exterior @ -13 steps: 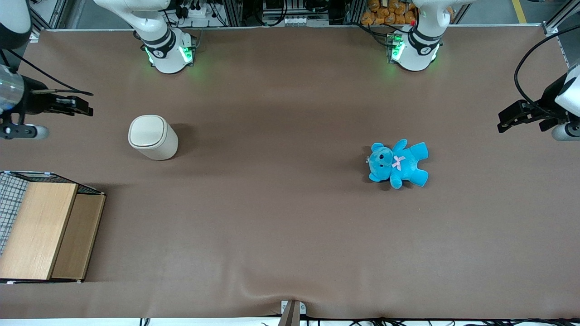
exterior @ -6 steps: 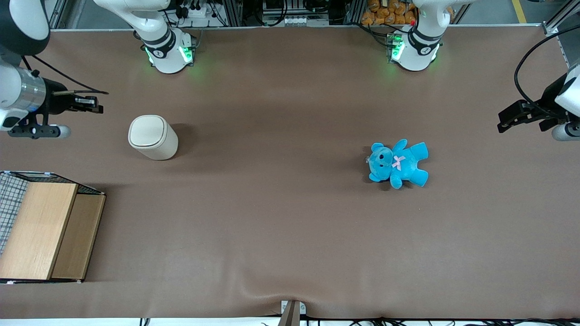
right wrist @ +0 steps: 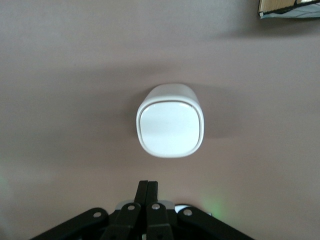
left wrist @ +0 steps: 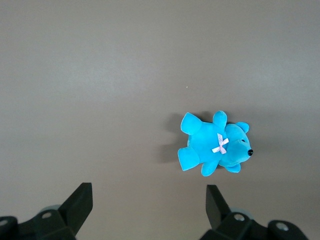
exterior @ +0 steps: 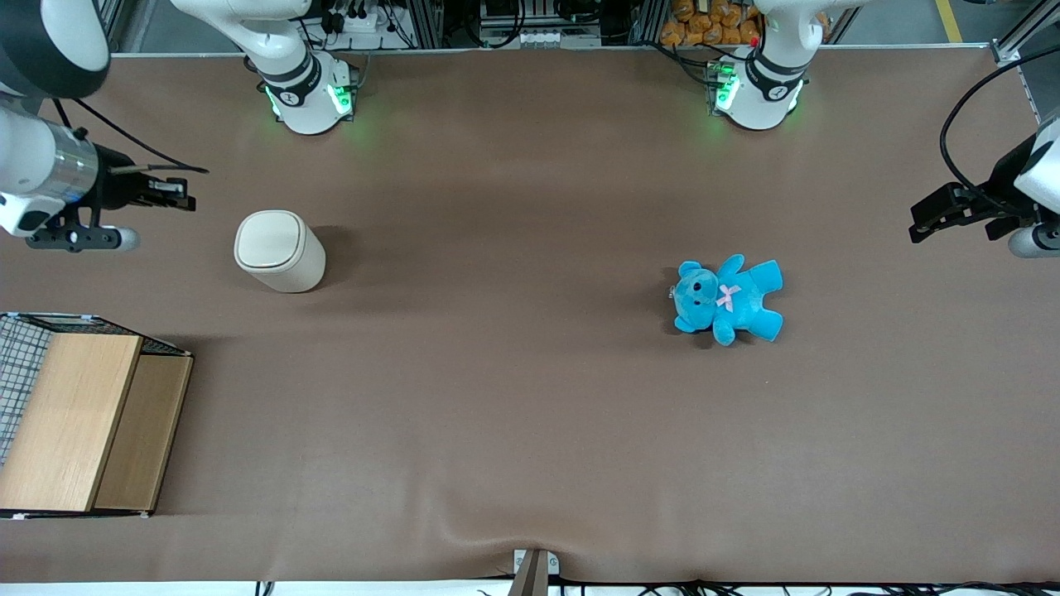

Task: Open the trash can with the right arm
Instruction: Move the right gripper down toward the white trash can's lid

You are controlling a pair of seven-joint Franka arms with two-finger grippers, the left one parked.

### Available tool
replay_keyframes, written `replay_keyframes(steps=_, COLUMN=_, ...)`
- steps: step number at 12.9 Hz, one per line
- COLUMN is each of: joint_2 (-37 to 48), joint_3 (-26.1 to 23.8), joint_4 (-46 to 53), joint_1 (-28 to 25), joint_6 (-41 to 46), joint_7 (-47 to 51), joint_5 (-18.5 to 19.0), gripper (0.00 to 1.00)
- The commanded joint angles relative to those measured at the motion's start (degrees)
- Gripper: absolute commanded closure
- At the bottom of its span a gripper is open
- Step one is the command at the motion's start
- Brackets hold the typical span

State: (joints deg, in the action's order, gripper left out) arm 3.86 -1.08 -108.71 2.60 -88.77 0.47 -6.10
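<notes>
The trash can (exterior: pixel 279 250) is a small cream-white bin with its smooth flip lid shut, standing on the brown table toward the working arm's end. It also shows in the right wrist view (right wrist: pixel 170 120), seen from above. My right gripper (exterior: pixel 189 194) hangs above the table, a short way off from the can toward the working arm's end and a little farther from the front camera. Its fingers are shut together with nothing between them, as the right wrist view (right wrist: pixel 148 186) shows. The white right arm (exterior: pixel 37 170) reaches in from the table's end.
A wooden box (exterior: pixel 79 422) with a wire mesh side stands near the front edge toward the working arm's end; its corner shows in the right wrist view (right wrist: pixel 290 7). A blue teddy (exterior: pixel 727 300) lies toward the parked arm's end, also in the left wrist view (left wrist: pixel 214 146).
My right gripper has moved sideways toward the trash can and a little away from the table's end. The trash can and teddy have not moved.
</notes>
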Motion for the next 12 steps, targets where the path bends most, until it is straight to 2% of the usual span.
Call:
replay_keyframes(steps=1, joint_2=4.0, joint_3=-0.2, joint_4=-6.9, joint_1=0.6, joint_6=-3.9, joint_7=0.8, joint_5=0.3, gripper=1.00)
replay_keyframes(steps=3, joint_2=3.9, joint_3=-0.1, joint_4=-9.2, joint_1=1.0, joint_6=-6.2, joint_7=0.8, joint_5=1.9, gripper=1.00)
replay_keyframes(steps=8, joint_2=8.8, joint_3=1.1, joint_4=-25.6, joint_1=2.0, joint_6=-21.8, joint_7=0.1, joint_5=2.8, gripper=1.00)
replay_keyframes(steps=12, joint_2=8.7, joint_3=1.2, joint_4=-30.1, joint_1=2.1, joint_6=-27.4, joint_7=-0.1, joint_5=2.9, gripper=1.00)
